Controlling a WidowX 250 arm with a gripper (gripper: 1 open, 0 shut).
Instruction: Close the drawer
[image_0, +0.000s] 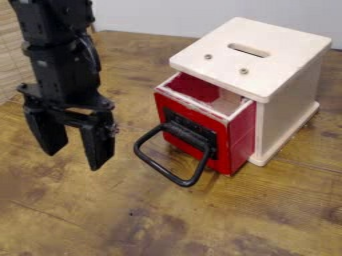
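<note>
Lighting looked even and soft to me, moderately bright, no hard glare. Low-res frame, slightly soft all over. I saw faint specular sheen on the red drawer (203, 128) front, right of the gripper (72, 148). Diffuse shadow sat on the wooden table (80, 215) under the gripper and beneath the handle (175, 153). No obvious edge distortion.

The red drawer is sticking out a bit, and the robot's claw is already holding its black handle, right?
Not quite. The red drawer does stick out, but the gripper isn't holding the black handle. The camera view shows it hanging open to the handle's left, touching nothing.
</note>
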